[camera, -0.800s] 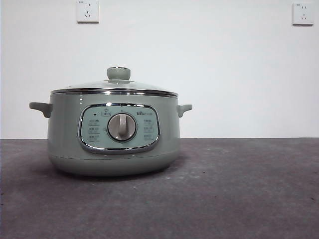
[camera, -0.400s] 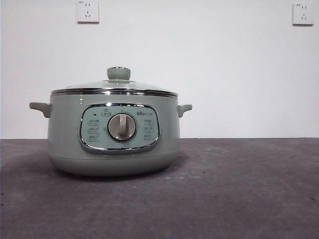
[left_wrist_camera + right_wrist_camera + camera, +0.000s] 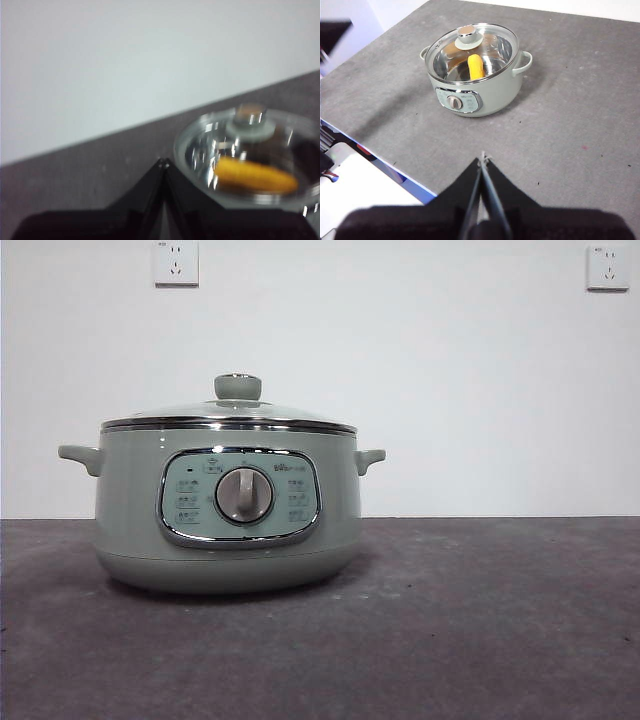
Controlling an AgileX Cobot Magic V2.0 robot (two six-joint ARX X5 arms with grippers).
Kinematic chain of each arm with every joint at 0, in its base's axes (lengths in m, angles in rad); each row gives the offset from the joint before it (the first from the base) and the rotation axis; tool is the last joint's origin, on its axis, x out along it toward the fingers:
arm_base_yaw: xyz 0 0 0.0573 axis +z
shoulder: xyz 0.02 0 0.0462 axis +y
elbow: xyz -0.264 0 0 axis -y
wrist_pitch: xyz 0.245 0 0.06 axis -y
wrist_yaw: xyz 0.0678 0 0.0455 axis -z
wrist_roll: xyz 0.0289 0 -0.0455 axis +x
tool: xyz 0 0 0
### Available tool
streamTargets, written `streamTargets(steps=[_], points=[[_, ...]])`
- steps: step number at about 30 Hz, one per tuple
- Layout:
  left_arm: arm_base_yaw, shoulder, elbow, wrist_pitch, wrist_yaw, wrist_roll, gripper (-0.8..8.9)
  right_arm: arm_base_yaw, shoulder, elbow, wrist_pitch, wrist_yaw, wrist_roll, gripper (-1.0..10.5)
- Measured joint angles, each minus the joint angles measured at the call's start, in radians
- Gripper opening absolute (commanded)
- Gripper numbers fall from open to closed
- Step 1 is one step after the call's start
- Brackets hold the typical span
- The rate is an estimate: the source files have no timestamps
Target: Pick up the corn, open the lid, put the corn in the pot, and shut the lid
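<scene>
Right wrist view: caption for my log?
Corn inside the pot, lid on; right gripper shut, clear above table.

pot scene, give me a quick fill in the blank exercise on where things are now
1. The corn lies inside the ____.
2. The lid sits ____ on the pot, its knob on top.
3. The left tool and the right tool both have their jaws ____.
4. The silver dial sits in the middle of the pot's control ____.

Missing words: pot; closed; shut; panel

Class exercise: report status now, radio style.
Left gripper and right gripper shut, empty. Corn inside pot, lid on. Nothing in the way.
</scene>
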Motion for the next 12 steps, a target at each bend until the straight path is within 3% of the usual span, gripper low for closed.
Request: streamTargets(steps=[6, 12], points=[[0.014, -0.156, -0.246, 0.031, 0.000, -0.009, -0.01, 0.000, 0.000, 0.000, 0.000, 0.000, 0.000, 0.0], [0.014, -0.273, -0.359, 0.030, 0.000, -0.038, -0.01, 0.000, 0.000, 0.000, 0.000, 0.000, 0.000, 0.0]])
